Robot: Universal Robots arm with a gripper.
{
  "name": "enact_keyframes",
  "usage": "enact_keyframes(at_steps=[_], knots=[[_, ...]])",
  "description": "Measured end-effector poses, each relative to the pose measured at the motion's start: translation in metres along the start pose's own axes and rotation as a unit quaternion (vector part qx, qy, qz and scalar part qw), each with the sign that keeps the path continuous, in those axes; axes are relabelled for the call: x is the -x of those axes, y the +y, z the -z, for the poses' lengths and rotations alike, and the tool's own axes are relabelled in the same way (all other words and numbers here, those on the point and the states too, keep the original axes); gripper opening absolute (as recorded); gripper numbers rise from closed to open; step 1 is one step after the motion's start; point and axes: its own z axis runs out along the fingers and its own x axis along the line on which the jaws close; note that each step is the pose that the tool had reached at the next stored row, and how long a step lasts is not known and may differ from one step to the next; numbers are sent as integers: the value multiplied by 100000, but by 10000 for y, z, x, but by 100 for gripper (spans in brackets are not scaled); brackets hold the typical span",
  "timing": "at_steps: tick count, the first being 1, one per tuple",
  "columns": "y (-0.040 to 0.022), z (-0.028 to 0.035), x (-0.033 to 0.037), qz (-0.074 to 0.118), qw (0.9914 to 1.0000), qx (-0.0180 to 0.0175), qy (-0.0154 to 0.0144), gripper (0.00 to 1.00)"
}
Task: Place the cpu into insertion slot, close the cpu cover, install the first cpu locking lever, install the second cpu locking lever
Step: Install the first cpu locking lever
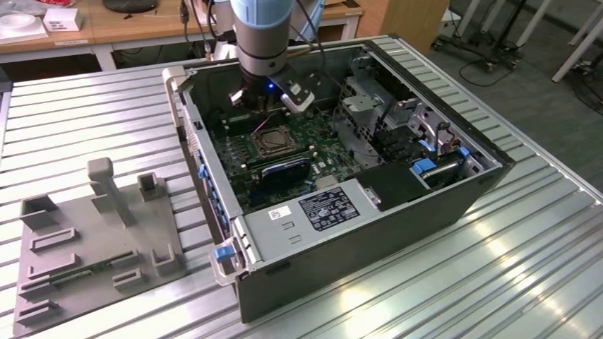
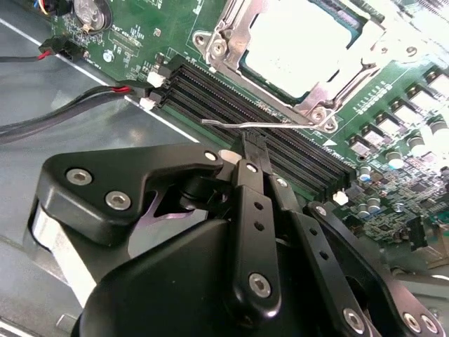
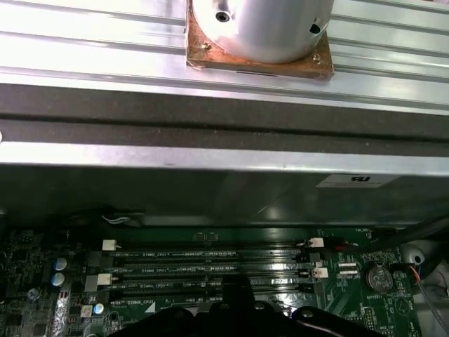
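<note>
The cpu [image 2: 302, 38] sat under the closed cpu cover [image 2: 230, 31]. The gripper [image 2: 250, 144], pinched shut on nothing I could see, touched a seemingly unlatched locking lever [image 2: 224, 123].

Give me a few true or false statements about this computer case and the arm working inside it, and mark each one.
1. The chip lies in its socket with the metal cover down over its edges. True.
2. The computer case stands upright. False: it lies on its side, open at the top, on the ribbed metal table.
3. The gripper has its tip at the thin metal lever beside the socket. True.
4. The grey stand is on the exterior view's right of the case. False: it is on the exterior view's left.
5. The gripper's fingers are spread wide. False: they are together.
</note>
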Motion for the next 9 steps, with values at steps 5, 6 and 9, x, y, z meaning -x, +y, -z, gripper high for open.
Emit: enact_keyframes(at_steps=[5, 6, 9], knots=[[-12, 2, -1, -3, 100000, 4, -5, 11], [-15, -3, -1, 1, 100000, 6, -4, 11], [-21, -14, -3, -1, 100000, 1, -1, 11]])
